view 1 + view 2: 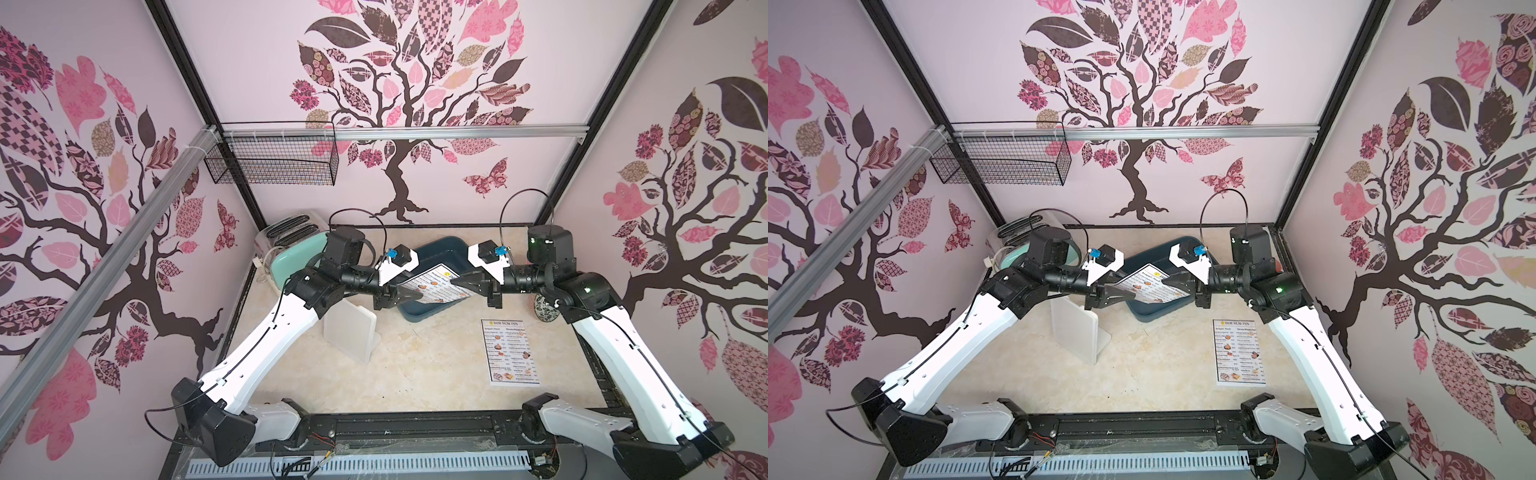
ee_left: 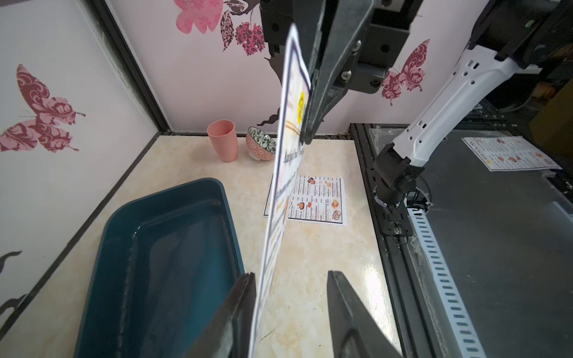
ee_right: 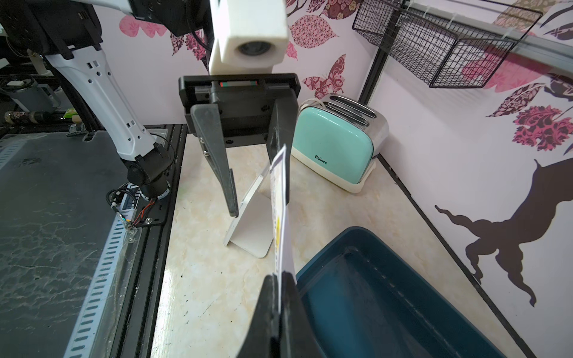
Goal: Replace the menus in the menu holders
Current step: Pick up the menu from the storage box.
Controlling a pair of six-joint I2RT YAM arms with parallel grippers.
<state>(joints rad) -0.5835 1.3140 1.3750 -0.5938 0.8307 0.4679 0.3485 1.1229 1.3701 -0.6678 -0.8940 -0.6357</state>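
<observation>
Jaws of the right gripper (image 3: pixel 280 279) are pinched tight on one edge of a menu (image 1: pixel 440 284), holding it in the air above the teal tub (image 1: pixel 415 313) at the far middle of the table (image 1: pixel 415 374). The left gripper (image 2: pixel 290 273) has its jaws apart around the opposite edge, one finger touching the sheet. The second menu (image 1: pixel 511 351) lies flat on the right. The menu holder (image 1: pixel 349 328) stands upright left of the tub.

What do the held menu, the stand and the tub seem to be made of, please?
Held menu: thin printed paper, probably; it curves edge-on.
Stand: frosted acrylic, likely; translucent white, rounded corners.
Tub: smooth teal plastic, seemingly; glossy highlights inside.
</observation>
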